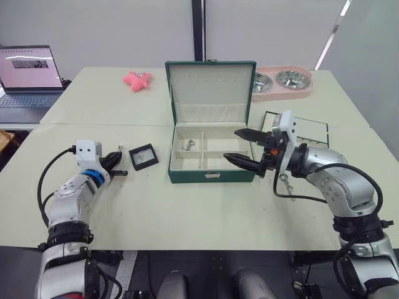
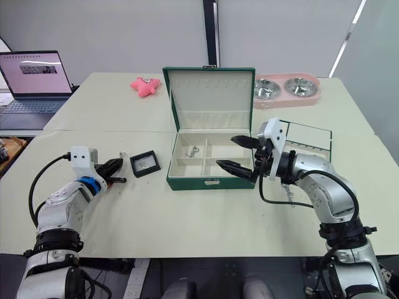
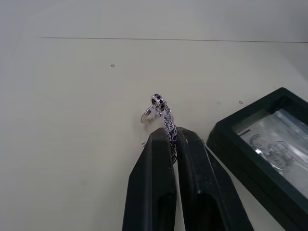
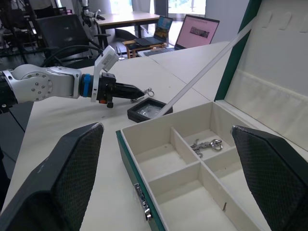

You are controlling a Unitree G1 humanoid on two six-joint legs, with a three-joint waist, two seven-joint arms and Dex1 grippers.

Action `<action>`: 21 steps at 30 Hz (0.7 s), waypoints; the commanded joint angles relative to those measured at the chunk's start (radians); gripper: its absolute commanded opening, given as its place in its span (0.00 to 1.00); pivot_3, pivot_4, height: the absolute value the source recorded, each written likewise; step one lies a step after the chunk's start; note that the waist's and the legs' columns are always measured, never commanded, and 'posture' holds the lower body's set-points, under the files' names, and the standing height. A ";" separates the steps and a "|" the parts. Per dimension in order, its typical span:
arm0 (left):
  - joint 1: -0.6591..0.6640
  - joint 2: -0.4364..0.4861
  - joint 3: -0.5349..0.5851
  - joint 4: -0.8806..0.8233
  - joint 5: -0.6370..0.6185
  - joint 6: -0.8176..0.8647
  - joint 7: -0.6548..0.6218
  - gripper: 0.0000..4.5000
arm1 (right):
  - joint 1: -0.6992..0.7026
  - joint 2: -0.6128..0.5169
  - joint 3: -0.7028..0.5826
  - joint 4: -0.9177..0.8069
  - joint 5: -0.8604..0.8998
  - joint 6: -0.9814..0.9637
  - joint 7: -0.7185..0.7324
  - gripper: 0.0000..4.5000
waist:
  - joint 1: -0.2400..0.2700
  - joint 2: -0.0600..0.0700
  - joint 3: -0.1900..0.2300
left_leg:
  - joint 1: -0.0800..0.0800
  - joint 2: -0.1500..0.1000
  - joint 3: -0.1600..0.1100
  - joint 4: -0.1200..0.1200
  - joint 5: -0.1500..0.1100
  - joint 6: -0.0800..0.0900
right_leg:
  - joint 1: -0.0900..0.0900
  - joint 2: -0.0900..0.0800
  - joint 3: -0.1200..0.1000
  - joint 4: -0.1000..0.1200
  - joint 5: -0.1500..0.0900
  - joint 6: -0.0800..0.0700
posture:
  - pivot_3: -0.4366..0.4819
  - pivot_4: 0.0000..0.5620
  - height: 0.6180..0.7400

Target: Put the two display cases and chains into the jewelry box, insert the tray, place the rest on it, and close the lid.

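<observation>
Left wrist view shows the left claw (image 3: 172,144) pinching a thin silver chain (image 3: 161,108) by its end, which could slip loose before reaching the open dark green jewelry box (image 1: 211,156), where the right claw (image 1: 244,147) gapes empty.

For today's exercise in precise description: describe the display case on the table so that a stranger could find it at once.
Start at the open green jewelry box in the middle of the table. On the robot's left of it lies the display case, flat and square. Its black frame and pale clear window set it apart from the chain that the left gripper holds nearby.
</observation>
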 commanded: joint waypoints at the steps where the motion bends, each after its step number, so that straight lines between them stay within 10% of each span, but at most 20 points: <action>1: 0.047 0.076 0.037 -0.265 -0.070 0.126 -0.026 0.00 | -0.017 -0.027 -0.030 -0.060 0.031 0.003 0.022 1.00 | -0.001 0.000 0.000 | 0.000 0.000 0.000 0.000 0.000 0.000 | 0.000 0.000 0.000 0.000 0.000 0.000 | 0.48 0.27 1.00; 21: -0.065 0.168 -0.146 -0.606 -0.249 0.438 -0.190 0.00 | 0.062 -0.103 -0.081 -0.161 0.064 0.038 -0.021 1.00 | 0.001 -0.001 0.001 | 0.000 0.000 0.001 -0.001 0.000 0.000 | 0.002 0.001 0.001 -0.005 0.000 0.000 | 0.48 0.27 1.00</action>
